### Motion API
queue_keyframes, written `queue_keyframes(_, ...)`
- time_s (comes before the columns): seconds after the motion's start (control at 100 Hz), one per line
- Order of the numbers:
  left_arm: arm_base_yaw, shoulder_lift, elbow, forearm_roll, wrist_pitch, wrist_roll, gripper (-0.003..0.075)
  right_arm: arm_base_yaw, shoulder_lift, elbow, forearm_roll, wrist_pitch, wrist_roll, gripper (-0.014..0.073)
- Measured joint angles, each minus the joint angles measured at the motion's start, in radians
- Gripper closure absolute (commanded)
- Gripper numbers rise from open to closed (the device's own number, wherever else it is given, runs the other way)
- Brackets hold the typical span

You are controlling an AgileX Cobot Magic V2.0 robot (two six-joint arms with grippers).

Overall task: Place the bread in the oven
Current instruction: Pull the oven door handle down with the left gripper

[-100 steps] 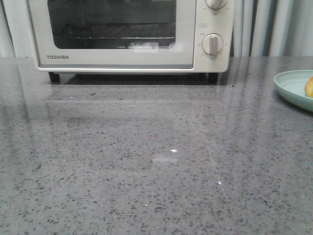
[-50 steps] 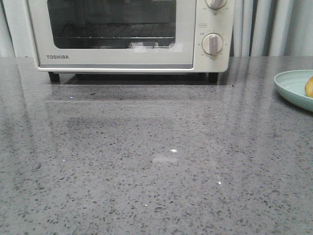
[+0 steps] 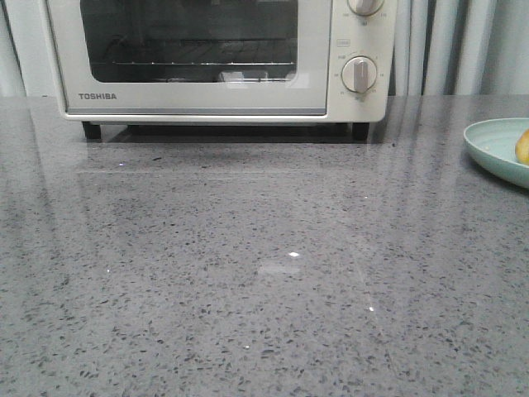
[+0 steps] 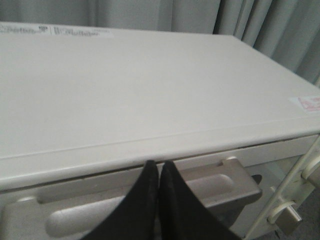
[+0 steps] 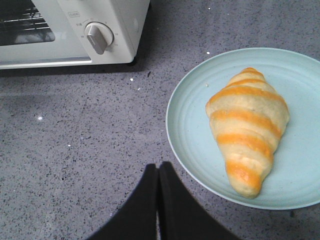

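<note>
The bench (image 3: 264,273) is a wide grey speckled slab. At its far edge stands the oven (image 3: 215,58), door shut, its top cut off in the front view. Off to the right sits a pale green plate (image 5: 190,120) carrying the bread (image 5: 248,127), tapered end toward me; the front view catches only the plate's rim and a sliver of crust.

My left tool (image 4: 159,167) has its fingers pressed together, holding nothing, hovering over the oven's top front edge just above the door handle (image 4: 150,200). My right tool (image 5: 158,170) is likewise closed and empty, near the plate's left rim.

I judge the door comes first: spread the left fingers, settle squarely on the handle's middle, and pull down evenly. How the door hinges and how deep the rack (image 3: 194,64) runs stay hidden.
</note>
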Motion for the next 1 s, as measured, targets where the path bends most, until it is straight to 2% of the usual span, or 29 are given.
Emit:
queue_keyframes(0.45, -0.015, 0.003, 0.004, 0.004, 0.062, 0.003, 0.0741, 0.000, 0.000, -0.002, 0.000, 0.006, -0.001, 0.0661)
queue_keyframes(0.57, -0.035, -0.044, 0.094, 0.005, 0.018, 0.006, 0.0742, 0.000, 0.000, -0.004, 0.000, 0.017, -0.001, 0.0661)
queue_keyframes(0.74, -0.099, -0.161, 0.300, -0.044, -0.065, 0.006, 0.0742, 0.000, -0.010, -0.004, 0.000, 0.031, -0.001, 0.0661)
queue_keyframes(0.91, -0.190, -0.295, 0.485, -0.121, 0.085, 0.006, 0.0742, 0.000, -0.013, -0.006, 0.000, 0.078, -0.001, 0.0661)
queue_keyframes(1.0, -0.252, -0.413, 0.532, -0.138, 0.111, 0.006, 0.0742, 0.000, -0.013, -0.006, 0.000, 0.138, -0.001, 0.0661)
